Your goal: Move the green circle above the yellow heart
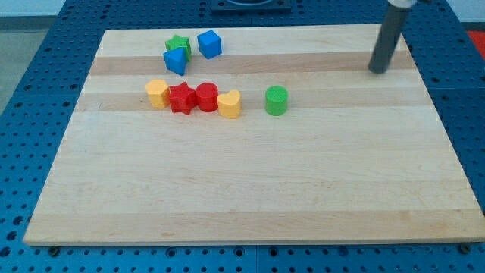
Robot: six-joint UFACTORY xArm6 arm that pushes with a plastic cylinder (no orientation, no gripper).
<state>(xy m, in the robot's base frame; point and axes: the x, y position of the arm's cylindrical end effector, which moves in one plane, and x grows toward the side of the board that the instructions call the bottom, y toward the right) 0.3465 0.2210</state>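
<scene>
My tip rests on the wooden board near the view's top right, well apart from every block; the rod has no claw to open or close. The green circle sits just right of the yellow heart, apart from it. Left of the heart run a red cylinder, red star and yellow hexagon

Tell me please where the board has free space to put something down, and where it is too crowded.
Free: everything below the row of yellow block, red star, red circle, yellow heart and green circle; also between the green circle and my tip. Crowded: that row, and the green star with two blue blocks above it.
</scene>
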